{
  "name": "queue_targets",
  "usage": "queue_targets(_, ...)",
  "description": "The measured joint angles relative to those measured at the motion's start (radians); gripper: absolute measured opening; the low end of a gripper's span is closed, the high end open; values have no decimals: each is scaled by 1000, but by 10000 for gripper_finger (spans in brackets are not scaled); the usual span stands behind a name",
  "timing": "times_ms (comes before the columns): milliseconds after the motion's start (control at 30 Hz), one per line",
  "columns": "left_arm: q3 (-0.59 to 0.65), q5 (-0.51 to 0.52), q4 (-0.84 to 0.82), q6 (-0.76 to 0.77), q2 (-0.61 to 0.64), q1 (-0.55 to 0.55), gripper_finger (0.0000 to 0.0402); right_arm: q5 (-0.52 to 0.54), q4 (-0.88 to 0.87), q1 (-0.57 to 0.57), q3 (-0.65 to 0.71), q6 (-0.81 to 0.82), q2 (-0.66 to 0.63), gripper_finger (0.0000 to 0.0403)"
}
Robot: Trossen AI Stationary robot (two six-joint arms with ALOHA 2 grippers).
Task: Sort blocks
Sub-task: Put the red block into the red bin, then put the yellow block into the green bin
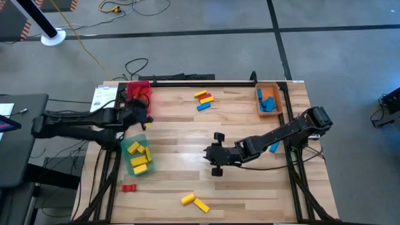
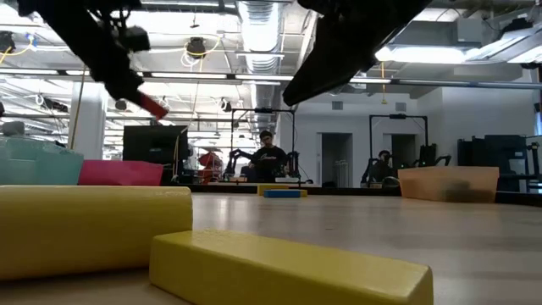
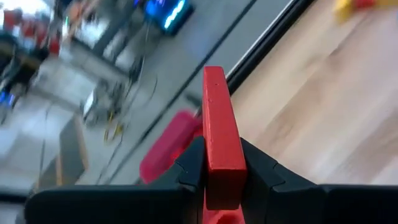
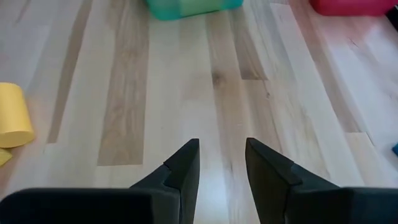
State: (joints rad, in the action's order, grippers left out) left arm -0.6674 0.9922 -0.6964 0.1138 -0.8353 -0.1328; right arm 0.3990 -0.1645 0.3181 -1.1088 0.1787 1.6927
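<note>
Blocks are what I am sorting here, and from the high view I read the spread from big to small: the table (image 1: 250, 187), then the green tray (image 1: 139, 156) with yellow blocks (image 1: 139, 155) just below my left tool, the orange tray (image 1: 269, 100) with blue blocks (image 1: 269, 103) well beyond my right tool, and the red tray (image 1: 139, 91) just ahead of the left tool. Loose pieces lie well apart: a mixed cluster (image 1: 203, 100), a yellow pair (image 1: 195, 201), a lone red block (image 1: 129, 187), and a blue block (image 1: 274, 147) partly under the right arm.

I judge these bars light, rigid and smooth, so a grip across the long flat faces near the middle should hold without twisting.

My left tool (image 3: 221, 186) is clamped on a red block (image 3: 219, 124), which stands up out of the jaws; only the left wrist view makes that grip plain. My right tool (image 4: 222, 165) hangs over bare wood mid-table with its fingers slightly parted and nothing between them. The low view alone shows the carried block lifted clear above the table.
</note>
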Motion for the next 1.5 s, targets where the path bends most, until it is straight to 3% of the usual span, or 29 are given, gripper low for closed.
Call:
queue_targets(267,0,-141,-31,22,-74,-276,53,-1,15,32,0,0,0,143)
queue_targets(467,0,-306,-30,-12,-194,-471,55,-1,27,54,0,-1,0,143)
queue_targets(633,0,-362,-23,-41,-295,-560,87,-1,27,68,1,5,0,143)
queue_targets(800,0,-363,-2,-67,-329,-588,142,0,27,75,1,5,0,143)
queue_targets(1033,0,-384,16,-95,-267,-580,202,-2,30,96,1,-3,0,143)
queue_targets(1267,0,-545,23,-95,-124,-552,212,-17,71,130,1,-31,6,143)
queue_targets(1500,0,-766,19,-51,16,-470,212,-161,146,148,1,-47,60,179)
